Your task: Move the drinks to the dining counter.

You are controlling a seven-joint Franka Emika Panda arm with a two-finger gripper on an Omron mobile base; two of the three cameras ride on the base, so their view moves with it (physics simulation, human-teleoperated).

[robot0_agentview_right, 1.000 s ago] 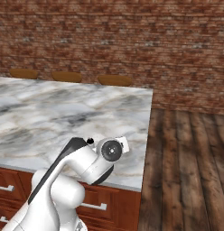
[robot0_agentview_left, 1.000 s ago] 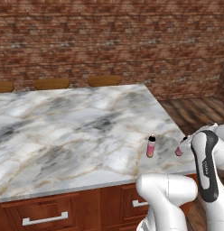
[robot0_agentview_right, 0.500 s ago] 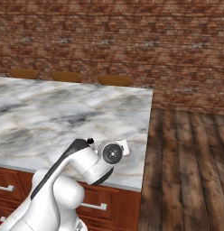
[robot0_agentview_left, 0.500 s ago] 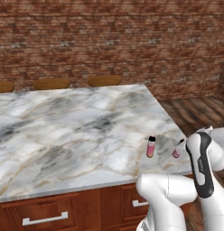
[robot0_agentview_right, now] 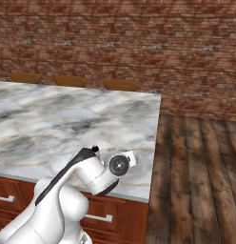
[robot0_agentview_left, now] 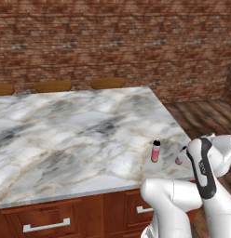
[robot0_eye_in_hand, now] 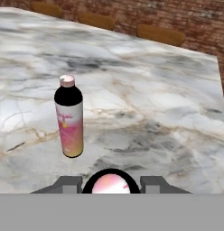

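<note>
The claw point(robot0_eye_in_hand: 111, 184) sits low over the table point(robot0_agentview_left: 66, 135). Its two dark tips press against either side of the second bottle point(robot0_eye_in_hand: 111, 186), which is seen end-on as a dark ring with a pink centre. I judge the claw to be closed on that bottle, not standing wide around it.

In the left base view this second bottle point(robot0_agentview_left: 180, 157) peeks out beside the arm's forward link. Over the last second it has crept down and a little leftward with the arm, which has sunk lower at the table's near right corner. The bottle now looks to be at or just above the marble, and its foot shows beside the arm, but I cannot tell if it touches.

Just beyond it the first bottle point(robot0_eye_in_hand: 69, 118) stands upright on the table, free of the claw and unmoved throughout. The left base view shows it point(robot0_agentview_left: 156, 150) near the second bottle but apart from it.

Farther off the veined marble runs to the round wooden stools point(robot0_agentview_left: 108, 82) along the far edge, with a brick wall point(robot0_agentview_left: 112, 46) behind.

The drop reads as a set-down. One drink is already delivered and the other is about to be placed next to it, so the task seems close to its end. What is left is opening the claw and lifting straight away without clipping either bottle.
</note>
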